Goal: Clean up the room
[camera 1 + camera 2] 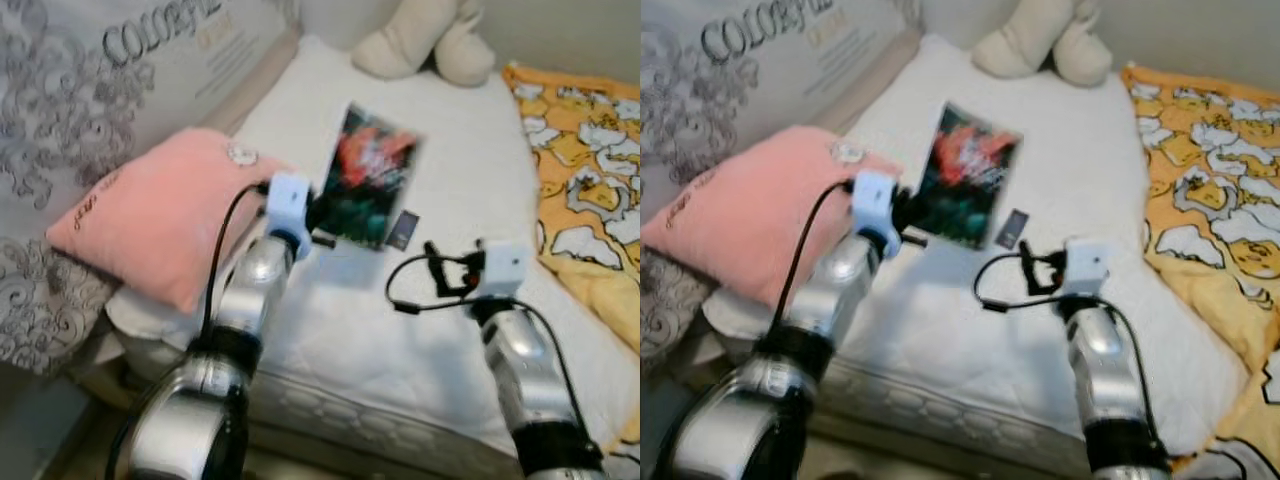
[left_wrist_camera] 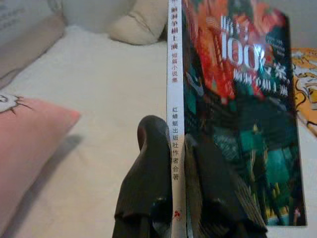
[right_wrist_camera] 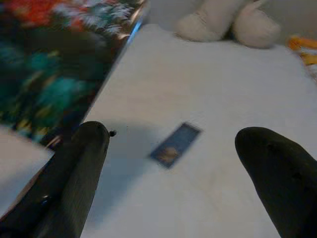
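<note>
Left wrist view: left gripper (image 2: 178, 163) clenched on the spine of a book (image 2: 237, 114), holding it upright above the white bed (image 1: 470, 200), beside a pink pillow (image 1: 150, 220). Right gripper (image 3: 173, 163) hangs released over a small dark card (image 3: 176, 144) lying flat on the bed. Plush toy (image 1: 425, 40) at the far end; yellow blanket (image 1: 585, 180) to the right.

White mattress (image 1: 1080, 200): bears a pink pillow (image 1: 750, 215) at the robot's left, a cream plush toy (image 1: 1040, 40) at the far end, and a yellow patterned blanket (image 1: 1210, 180) at the right. Left gripper (image 1: 908, 218): holds a dark-covered book (image 1: 965, 175) raised. Small dark card (image 1: 1012, 228), possibly a bookmark, lies beside the book. Right gripper (image 1: 1035, 268): hovers near the card, fingers open.
</note>
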{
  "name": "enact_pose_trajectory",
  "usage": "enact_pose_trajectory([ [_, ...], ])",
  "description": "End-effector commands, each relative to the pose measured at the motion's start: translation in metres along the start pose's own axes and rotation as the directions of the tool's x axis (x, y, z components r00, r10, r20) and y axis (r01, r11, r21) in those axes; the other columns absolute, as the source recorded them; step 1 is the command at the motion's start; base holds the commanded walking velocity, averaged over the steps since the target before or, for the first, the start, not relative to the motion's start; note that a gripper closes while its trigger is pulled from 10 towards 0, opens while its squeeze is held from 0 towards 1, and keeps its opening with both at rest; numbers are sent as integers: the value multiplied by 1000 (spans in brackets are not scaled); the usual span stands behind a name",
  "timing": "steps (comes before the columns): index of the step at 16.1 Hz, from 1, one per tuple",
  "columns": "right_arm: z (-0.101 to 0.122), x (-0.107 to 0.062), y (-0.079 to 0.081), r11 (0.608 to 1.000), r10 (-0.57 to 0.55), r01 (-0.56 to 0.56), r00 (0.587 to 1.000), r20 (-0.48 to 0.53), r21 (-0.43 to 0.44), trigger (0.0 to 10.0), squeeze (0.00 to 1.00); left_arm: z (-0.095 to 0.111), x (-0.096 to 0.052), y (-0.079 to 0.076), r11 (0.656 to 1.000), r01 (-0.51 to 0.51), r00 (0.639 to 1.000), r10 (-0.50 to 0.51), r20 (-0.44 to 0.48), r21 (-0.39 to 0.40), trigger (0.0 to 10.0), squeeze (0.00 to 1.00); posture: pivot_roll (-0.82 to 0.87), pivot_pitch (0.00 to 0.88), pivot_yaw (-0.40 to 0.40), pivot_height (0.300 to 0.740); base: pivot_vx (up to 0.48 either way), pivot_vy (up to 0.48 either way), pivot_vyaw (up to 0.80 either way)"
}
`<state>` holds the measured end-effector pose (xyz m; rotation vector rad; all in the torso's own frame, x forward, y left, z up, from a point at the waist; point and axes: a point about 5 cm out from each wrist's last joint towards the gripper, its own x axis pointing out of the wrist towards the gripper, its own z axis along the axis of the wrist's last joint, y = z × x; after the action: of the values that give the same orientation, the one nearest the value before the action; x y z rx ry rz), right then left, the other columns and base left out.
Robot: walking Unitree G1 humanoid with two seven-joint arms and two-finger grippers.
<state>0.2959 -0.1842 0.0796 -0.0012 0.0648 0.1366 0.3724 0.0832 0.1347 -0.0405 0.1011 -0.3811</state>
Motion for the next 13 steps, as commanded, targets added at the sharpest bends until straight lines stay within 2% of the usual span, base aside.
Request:
enact_pose_trajectory([
  [1,0,-9,-10,1000,-19,19,1000,-19,-16,10000,0,0,4,10,993,-3,999,-2,-35,-119,10000,0,-80,0,-59,740,0,0,0],
  [2,-2,-15,-12,1000,-16,16,999,-33,-25,10000,0,-4,6,12,976,6,998,-21,-66,-217,10000,0,-98,10,-66,740,0,0,0],
  [4,-5,-29,-16,999,-6,3,998,-64,-46,10000,0,-38,-2,6,934,49,965,-135,-223,-354,10000,0,-136,50,-84,740,0,0,0],
  [5,-6,-36,-17,998,-3,-1,997,-77,-55,10000,0,-64,-13,2,928,55,924,-187,-334,-368,10000,0,-166,68,-89,740,0,0,0],
  [6,-6,-39,-17,998,-3,-2,997,-80,-59,10000,0,-85,-24,4,944,39,883,-186,-431,-326,10000,0,-178,70,-86,740,0,0,0],
  [7,-5,-42,-16,998,-6,2,997,-79,-57,10000,0,-95,-31,11,957,18,864,-160,-478,-289,10000,0,-192,67,-76,740,0,0,0],
  [8,-4,-43,-16,998,-8,4,997,-79,-57,10000,0,-96,-34,14,962,14,859,-152,-489,-274,10000,0,-192,67,-76,740,0,0,0],
  [9,-4,-46,-16,999,-18,13,996,-83,-52,10000,0,-87,-29,19,952,14,880,-157,-449,-306,10000,0,-191,63,-70,740,0,0,0],
  [11,-6,-49,-12,999,-14,10,995,-98,-46,10000,0,-57,-15,21,934,63,923,-189,-336,-352,10000,0,-185,60,-65,740,0,0,0],
  [12,-6,-48,-9,999,-10,6,995,-101,-43,10000,0,-37,-6,21,936,108,941,-205,-268,-335,10000,0,-181,56,-61,740,0,0,0],
  [13,-6,-48,-8,999,-9,5,995,-102,-41,10000,0,-26,-2,21,937,130,950,-212,-231,-324,10000,0,-180,55,-60,740,0,0,0],
])
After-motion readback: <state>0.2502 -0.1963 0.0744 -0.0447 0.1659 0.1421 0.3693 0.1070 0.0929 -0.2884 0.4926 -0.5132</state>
